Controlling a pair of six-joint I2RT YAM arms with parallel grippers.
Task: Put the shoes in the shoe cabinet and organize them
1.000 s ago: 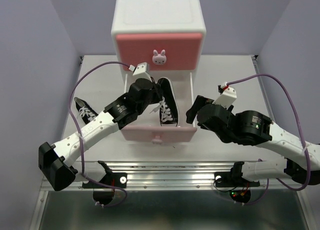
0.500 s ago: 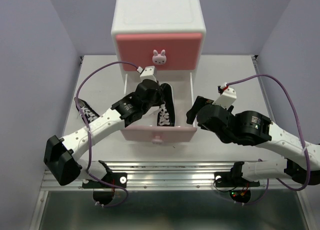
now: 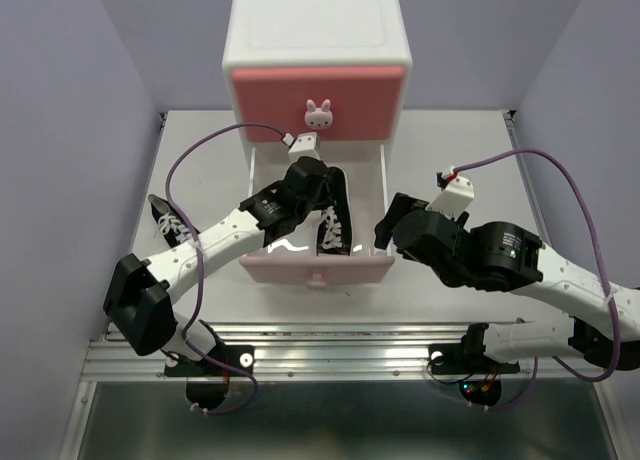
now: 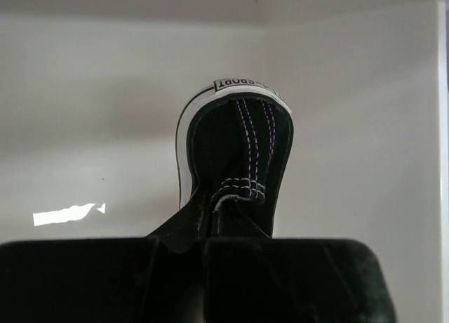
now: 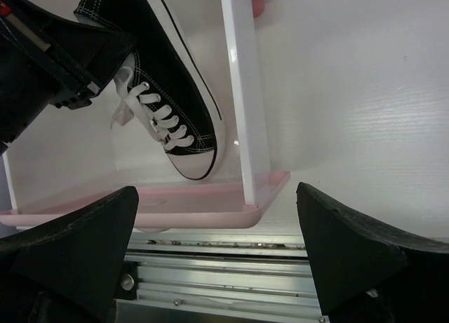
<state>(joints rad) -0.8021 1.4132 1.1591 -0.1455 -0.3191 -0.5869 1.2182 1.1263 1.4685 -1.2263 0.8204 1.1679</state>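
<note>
The shoe cabinet [image 3: 318, 40] stands at the back, its darker pink upper drawer shut. The paler pink lower drawer [image 3: 315, 270] is pulled out. A black shoe [image 3: 336, 220] lies in its right half, toe toward the pink front. My left gripper [image 3: 312, 183] is shut on that shoe's heel collar; the left wrist view shows the heel [image 4: 238, 147] just beyond my gripper [image 4: 203, 242]. The second black shoe [image 3: 170, 221] lies on the table at the left. My right gripper [image 3: 385, 225] is open and empty beside the drawer's right wall [image 5: 242, 112].
The table's metal front rail [image 3: 330, 350] runs just in front of the drawer. Lilac walls close in the left, right and back. In the right wrist view the shoe [image 5: 168, 105] lies near the drawer's right wall, with the left gripper [image 5: 63, 63] at its heel.
My left gripper has moved a little right and down over the open drawer, its arm swinging in behind it. The right arm has not moved.
</note>
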